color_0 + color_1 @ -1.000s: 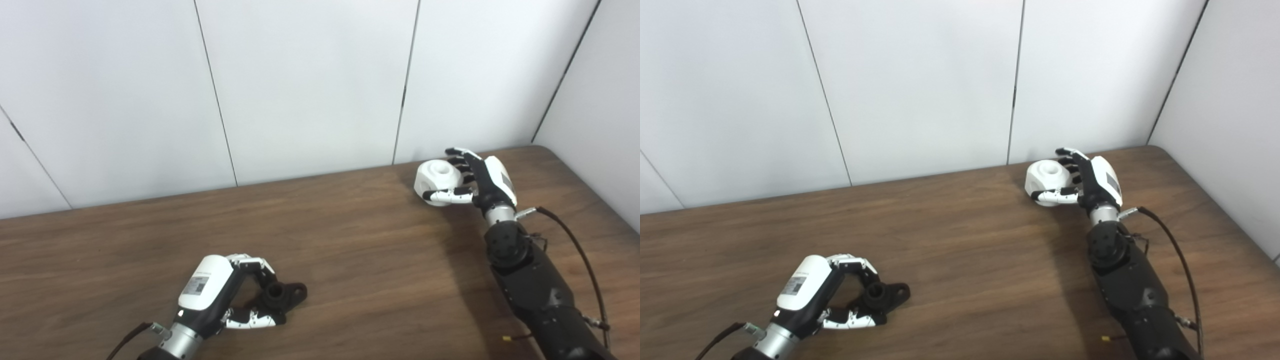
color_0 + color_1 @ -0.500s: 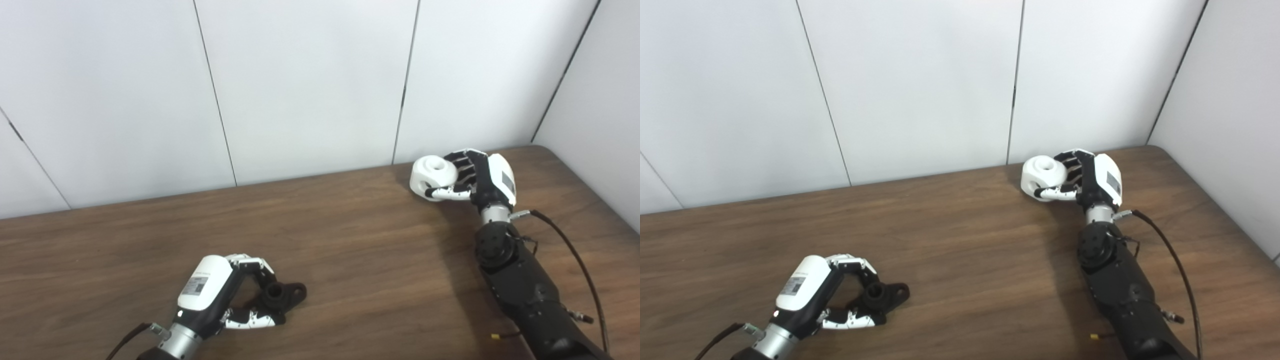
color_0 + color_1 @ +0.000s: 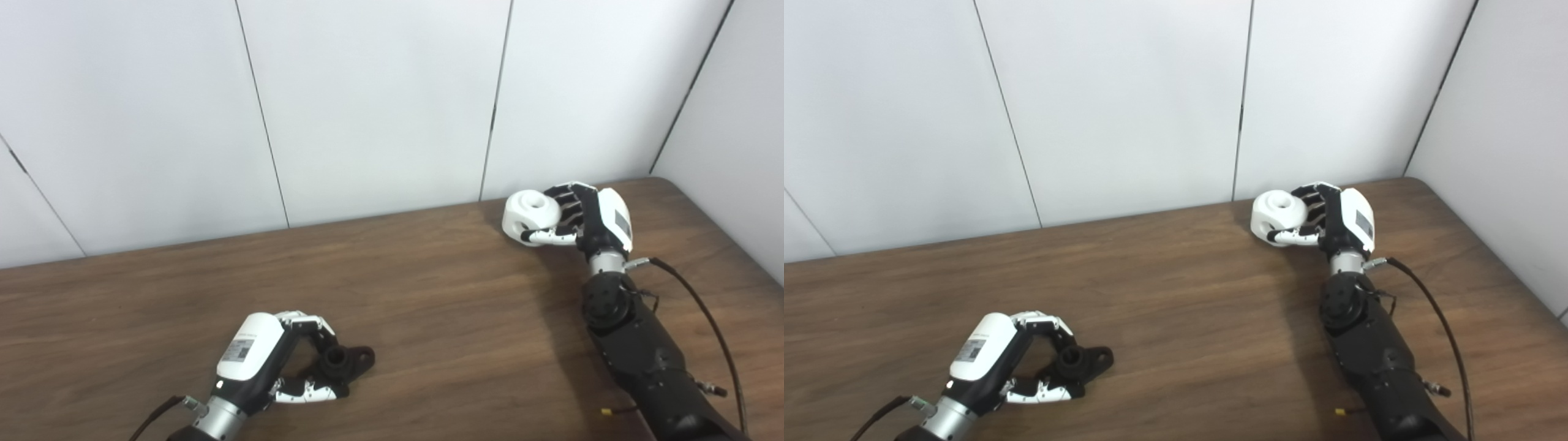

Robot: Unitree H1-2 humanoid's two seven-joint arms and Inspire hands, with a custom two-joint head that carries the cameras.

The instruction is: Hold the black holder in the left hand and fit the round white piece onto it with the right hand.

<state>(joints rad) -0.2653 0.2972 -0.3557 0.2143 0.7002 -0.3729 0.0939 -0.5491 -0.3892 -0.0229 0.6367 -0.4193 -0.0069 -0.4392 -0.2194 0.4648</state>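
At lower left the left hand (image 3: 263, 358) pinches the black holder (image 3: 343, 361) so that the right hand (image 3: 591, 217), wrapped around the round white piece (image 3: 530, 214) at upper right, can bring it over.

Both views sit side by side on my head, looking down and forward from well above at the table (image 3: 429, 294) and the wall (image 3: 367, 104) behind it. They share almost the whole scene, the right eye's picture shifted slightly leftward.
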